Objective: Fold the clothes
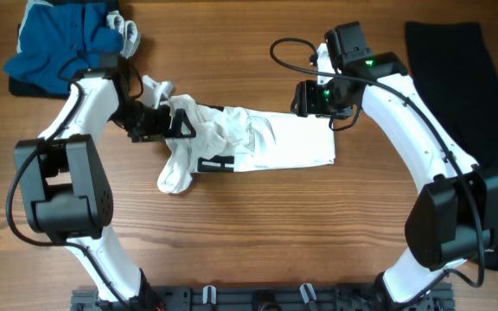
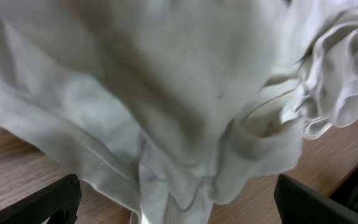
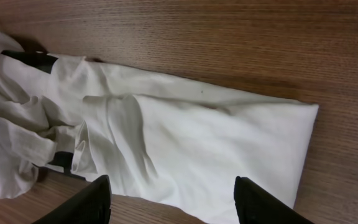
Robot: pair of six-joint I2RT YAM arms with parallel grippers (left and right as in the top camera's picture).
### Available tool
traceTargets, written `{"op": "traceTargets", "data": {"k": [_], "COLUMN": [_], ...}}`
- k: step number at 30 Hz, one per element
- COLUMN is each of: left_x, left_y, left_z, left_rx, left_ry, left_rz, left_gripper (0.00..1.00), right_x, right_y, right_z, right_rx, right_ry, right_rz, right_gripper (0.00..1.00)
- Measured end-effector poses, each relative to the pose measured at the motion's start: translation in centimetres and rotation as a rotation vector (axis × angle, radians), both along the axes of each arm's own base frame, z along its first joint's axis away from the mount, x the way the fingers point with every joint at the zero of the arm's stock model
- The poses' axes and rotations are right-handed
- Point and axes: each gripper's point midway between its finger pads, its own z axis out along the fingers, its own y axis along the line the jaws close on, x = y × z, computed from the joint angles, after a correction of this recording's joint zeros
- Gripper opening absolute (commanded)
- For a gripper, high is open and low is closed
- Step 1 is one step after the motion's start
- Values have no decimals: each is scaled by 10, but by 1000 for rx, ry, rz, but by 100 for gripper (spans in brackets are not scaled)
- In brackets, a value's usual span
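the white t-shirt lies in the middle of the wooden table. its right part is flat, a long folded strip with a straight edge at the right end. its left part is bunched up in loose folds, and one piece hangs down toward the front of the table. black bars of the print show at the lower edge of the bunched part.

the left gripper is at the bunched left end of the shirt. in the left wrist view the fingers stand far apart, one at each bottom corner of the picture, and the crumpled white cloth fills nearly all the space between and in front of them. the fingers do not press on the cloth; whether the cloth touches them, the view does not show.

the right gripper is over the upper edge of the flat strip, near its right end. in the right wrist view its fingers are also apart, with the flat shirt below them, and nothing is clamped between them. in this view a black bar shows at the far, wrinkled end.

a blue garment lies crumpled in the far left corner of the table, well apart from the shirt. a black garment lies along the right side, behind the right arm.
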Motion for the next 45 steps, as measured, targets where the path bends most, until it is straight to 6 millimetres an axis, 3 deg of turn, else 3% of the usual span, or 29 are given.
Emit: {"op": "traceTargets", "data": {"k": [4, 7, 17, 20, 22, 27, 29, 31, 33, 34, 40, 45], "left_x": [-14, -14, 4, 4, 3, -1, 1, 3, 3, 2, -2, 2], "left_y": [0, 0, -6, -8, -12, -39, -45, -42, -34, -30, 17, 42], "left_z": [-18, -19, -16, -16, -16, -23, -25, -29, -32, -33, -31, -8], "left_rx": [4, 6, -39, -46, -49, -49, -27, 15, 48, 59, 106, 150], "left_ry": [20, -18, -93, -93, -89, -88, -92, -80, -54, -40, 28, -30], "left_rz": [-2, 0, 44, 45, 38, -12, -9, 23, 72, 91, 245, 312], "left_gripper": [100, 100, 100, 95, 82, 4, 4, 4, 4, 4, 4, 4], "right_x": [0, 0, 0, 1, 1, 2, 1, 1, 1, 1, 1, -2], "right_y": [0, -1, -1, -1, -1, -1, -1, -2, -2, -2, 0, 10], "right_z": [0, 0, 0, 0, 0, 0, 0, 0, 0, 0, -6, -9], "right_rx": [-3, -5, -9, -9, -10, -10, -11, -11, -10, -10, 6, 63], "right_ry": [-2, -3, -5, -5, -7, -10, -9, -7, -6, -5, 5, 23], "right_rz": [4, 4, 5, 5, 4, 4, 4, 3, 0, -3, -30, -12], "right_gripper": [66, 68, 68, 68, 68, 67, 59, 41, 13, 4, 4, 4]}}
